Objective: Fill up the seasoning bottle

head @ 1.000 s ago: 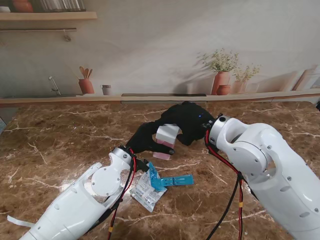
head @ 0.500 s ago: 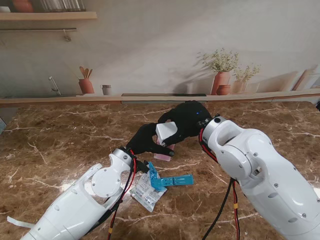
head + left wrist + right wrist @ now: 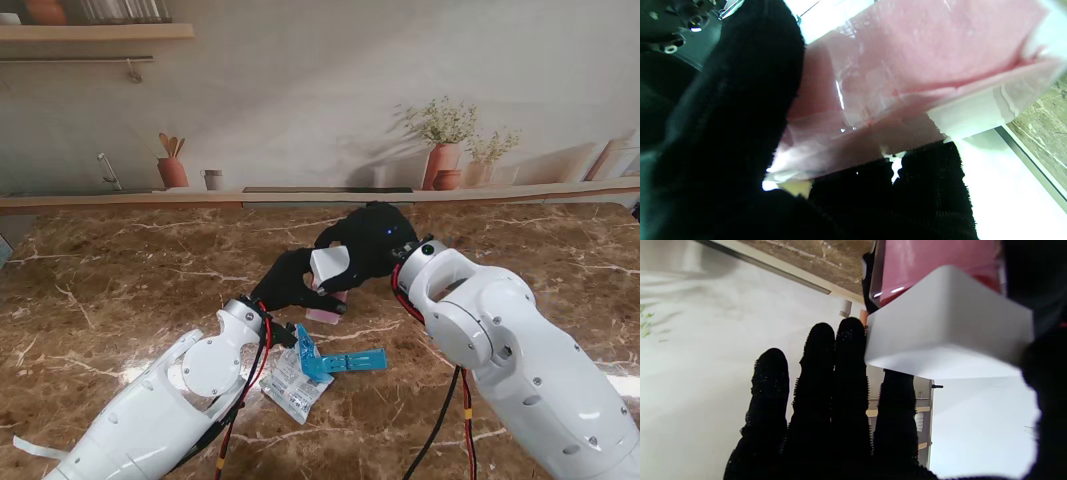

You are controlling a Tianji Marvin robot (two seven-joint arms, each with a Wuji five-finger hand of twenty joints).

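The seasoning bottle [image 3: 326, 313], clear with pink contents, is held up over the table's middle with my left hand [image 3: 288, 284] shut around it. It fills the left wrist view as a pink-filled clear body [image 3: 907, 66] between black fingers [image 3: 740, 110]. Its white square lid [image 3: 330, 266] is still on the bottle, held by my right hand [image 3: 368, 240]. In the right wrist view the white lid [image 3: 947, 323] sits between thumb and fingers [image 3: 826, 390], with the pink bottle [image 3: 933, 263] behind it.
A blue plastic clip [image 3: 340, 362] and a torn white sachet [image 3: 292, 385] lie on the marble table [image 3: 120, 290] beside my left forearm, nearer to me. A white strip [image 3: 30, 446] lies at the near left. A ledge with pots runs along the far edge.
The white lid is still on the bottle and has turned in my right hand. My right arm has rolled and shifted left. The left hand keeps hold of the bottle.
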